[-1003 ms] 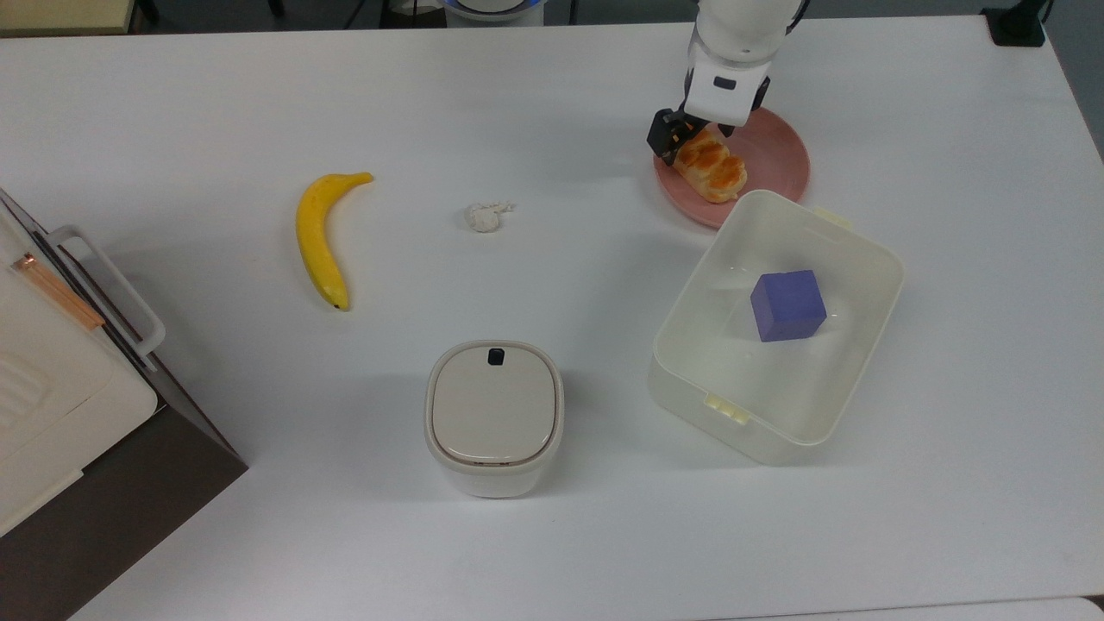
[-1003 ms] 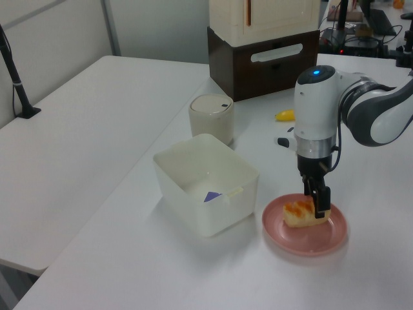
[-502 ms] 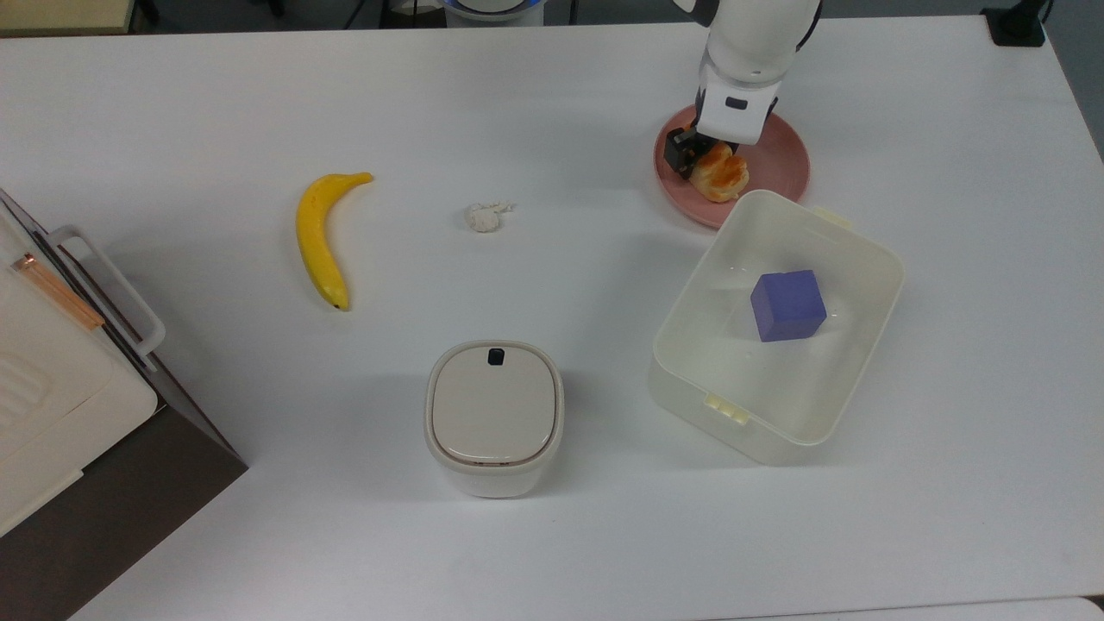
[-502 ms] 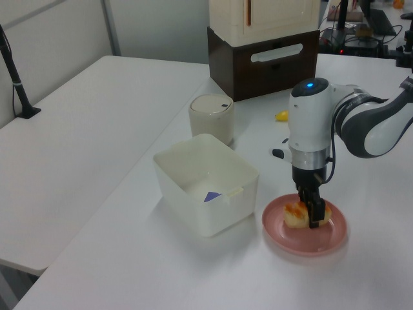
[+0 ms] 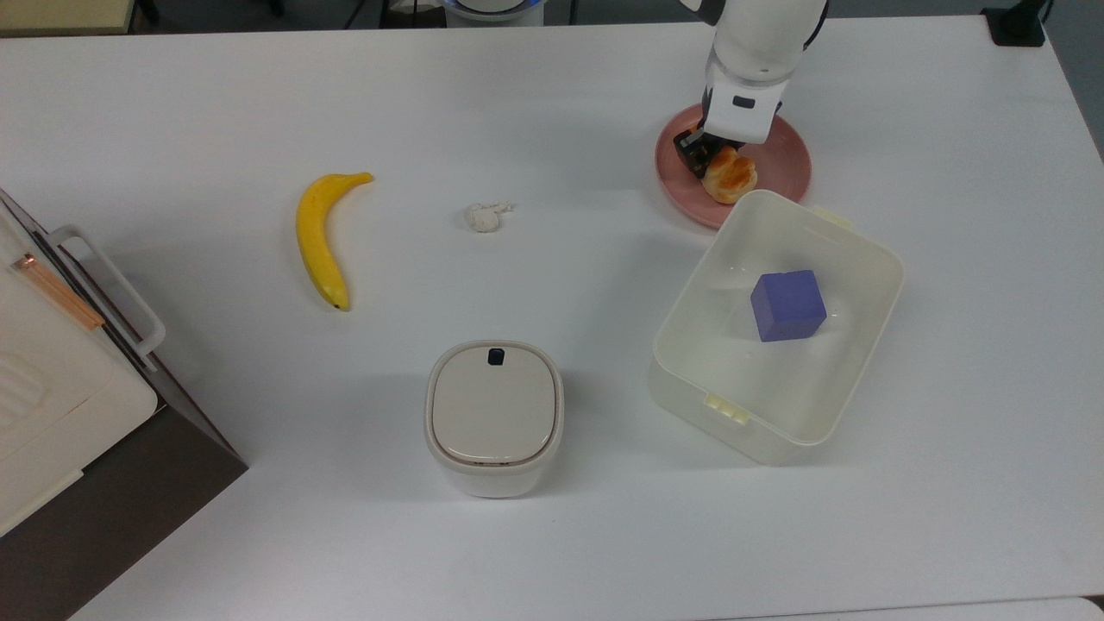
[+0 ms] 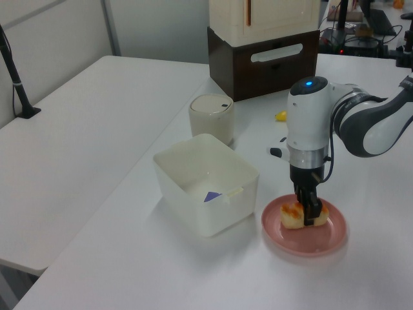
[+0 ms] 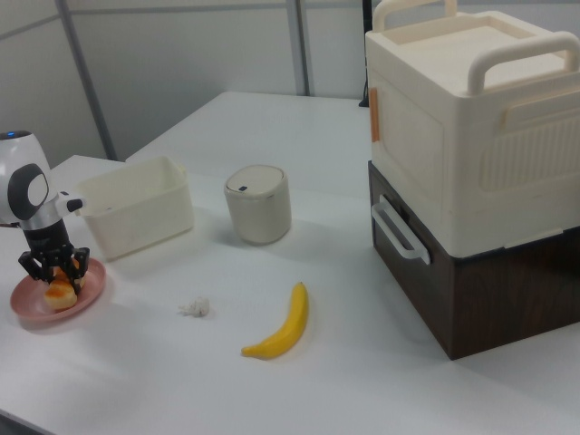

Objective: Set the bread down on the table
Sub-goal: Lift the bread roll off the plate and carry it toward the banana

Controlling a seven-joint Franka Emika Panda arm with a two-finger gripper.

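Observation:
The bread (image 5: 731, 176) is a golden-brown roll lying on the round pink plate (image 5: 781, 153) at the far right of the white table (image 5: 552, 103) in the top view. My gripper (image 5: 718, 160) points straight down over the roll's middle, closing, with one black finger on each side of the bread. The left view shows the fingertips (image 6: 310, 210) down at the bread (image 6: 292, 216) on the plate (image 6: 303, 240). In the right view the gripper (image 7: 54, 270) straddles the bread (image 7: 60, 290) on the plate (image 7: 34, 314). The arm's white wrist hides part of the roll from above.
An open white bin (image 5: 849, 250) holding a purple cube (image 5: 787, 304) sits close to the plate. A lidded cream container (image 5: 493, 418), a banana (image 5: 321, 237) and a small white lump (image 5: 483, 216) lie further to the top view's left. A cream box on a brown base (image 7: 471, 163) stands at the table's end.
My gripper has shifted to the top view's right and come down over the bread, so its fingers now sit on both sides of the roll. The roll has shifted slightly on the plate.

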